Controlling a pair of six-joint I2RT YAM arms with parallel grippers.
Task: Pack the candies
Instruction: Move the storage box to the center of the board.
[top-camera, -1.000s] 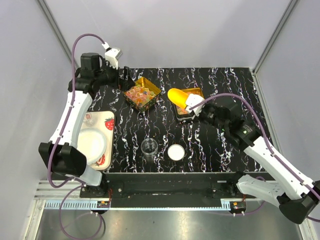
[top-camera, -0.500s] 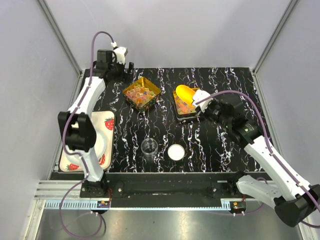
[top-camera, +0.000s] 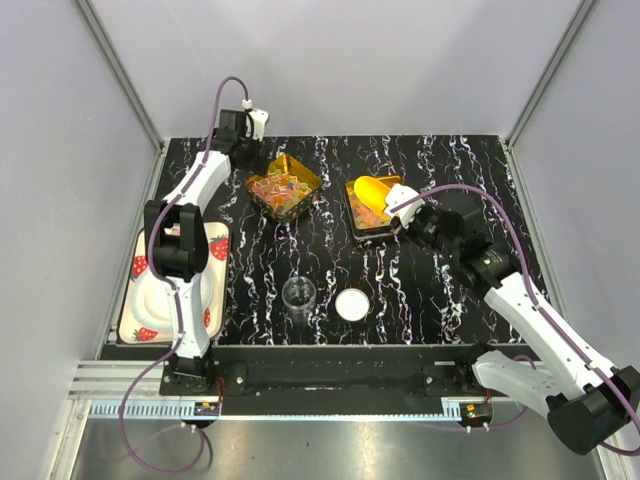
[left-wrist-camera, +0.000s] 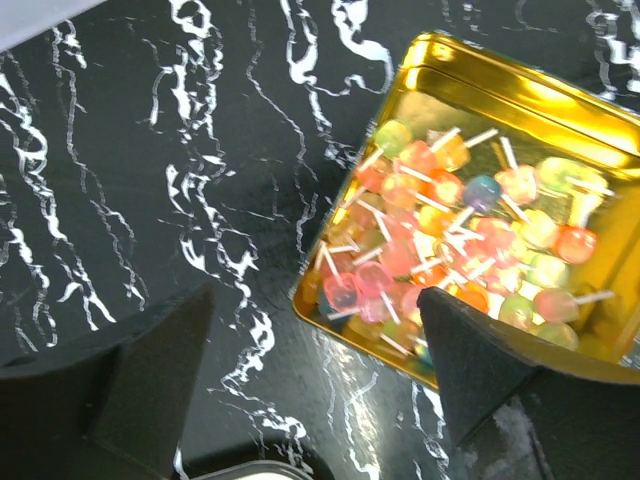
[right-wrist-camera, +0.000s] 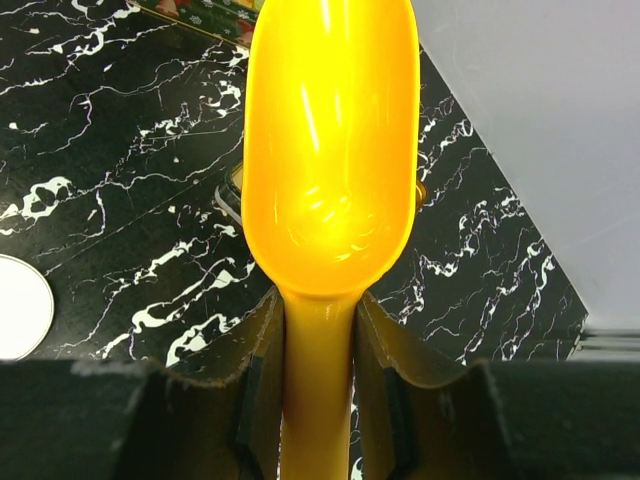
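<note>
1. The candies (top-camera: 283, 187) (left-wrist-camera: 460, 230) are heaped in a gold tin (top-camera: 305, 170) (left-wrist-camera: 520, 90) at the far left-centre of the black marbled table (top-camera: 440, 290).
2. The left gripper (top-camera: 252, 160) (left-wrist-camera: 315, 290) is held just left of this tin, its fingers (left-wrist-camera: 150, 370) spread wide with nothing gripped; the tin's near corner is seen between them.
3. A second gold tin (top-camera: 365, 232) is placed to the right, apart from the first, and some candies are seen in it.
4. A yellow-orange scoop (top-camera: 372, 190) (right-wrist-camera: 330, 150) is held over the second tin, its handle clamped in the closed fingers of the right gripper (top-camera: 398, 208) (right-wrist-camera: 318, 340).
5. A clear glass (top-camera: 298, 295) and a white disc (top-camera: 351, 304) (right-wrist-camera: 20, 305) are set side by side nearer the arms.
6. A strawberry-patterned plate (top-camera: 150, 320) is placed at the table's left edge.
</note>
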